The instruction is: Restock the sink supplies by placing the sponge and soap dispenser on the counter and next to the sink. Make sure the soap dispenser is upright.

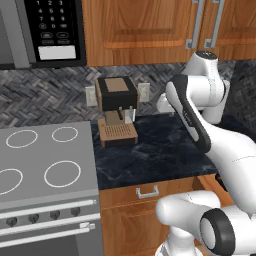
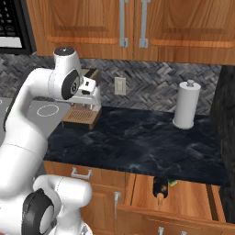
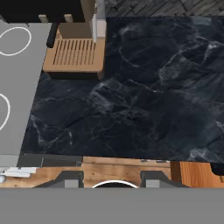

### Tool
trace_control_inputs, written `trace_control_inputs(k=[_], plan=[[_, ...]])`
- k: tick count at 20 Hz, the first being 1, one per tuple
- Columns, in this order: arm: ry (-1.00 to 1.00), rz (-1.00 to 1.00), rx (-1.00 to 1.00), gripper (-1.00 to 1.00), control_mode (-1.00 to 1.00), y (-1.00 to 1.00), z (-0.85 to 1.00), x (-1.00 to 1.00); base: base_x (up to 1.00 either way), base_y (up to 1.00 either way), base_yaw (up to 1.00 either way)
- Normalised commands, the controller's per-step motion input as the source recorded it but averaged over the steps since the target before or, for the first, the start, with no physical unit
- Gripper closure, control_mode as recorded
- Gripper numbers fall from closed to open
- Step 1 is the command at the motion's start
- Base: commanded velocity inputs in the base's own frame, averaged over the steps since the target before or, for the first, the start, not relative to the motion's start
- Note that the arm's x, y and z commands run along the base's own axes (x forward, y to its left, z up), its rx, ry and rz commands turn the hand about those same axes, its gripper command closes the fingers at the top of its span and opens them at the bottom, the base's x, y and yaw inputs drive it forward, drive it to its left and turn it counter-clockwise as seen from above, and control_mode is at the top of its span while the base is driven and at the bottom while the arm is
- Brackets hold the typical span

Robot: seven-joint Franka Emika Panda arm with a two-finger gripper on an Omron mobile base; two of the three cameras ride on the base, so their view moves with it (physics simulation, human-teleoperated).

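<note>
Counter bare; soap dispenser lain flat in open drawer; jaws open, nothing held. Sideways grasp risked, upright placement spoiled.

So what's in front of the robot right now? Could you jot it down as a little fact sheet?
counter: dark marbled stone, wooden edge
coffee machine: at the back of the counter, beside the stovetop
paper towel roll: upright on the counter, near the wall
drawer: open, below the counter
soap dispenser: lying in the drawer
sponge: in the drawer, just an edge showing next to the dispenser
fingers: open, holding nothing, above the counter
</note>
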Motion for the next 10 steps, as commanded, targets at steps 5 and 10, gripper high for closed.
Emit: trace_control_inputs(k=[5, 10], plan=[[-0.02, 0.03, 0.03, -1.0, -1.0, -0.1, -0.13, -0.33, 0.0, 0.0, 0.0], [-0.1, 0.02, 0.14, -1.0, -1.0, -0.91, -0.81, -0.89, 0.0, 0.0, 0.0]])
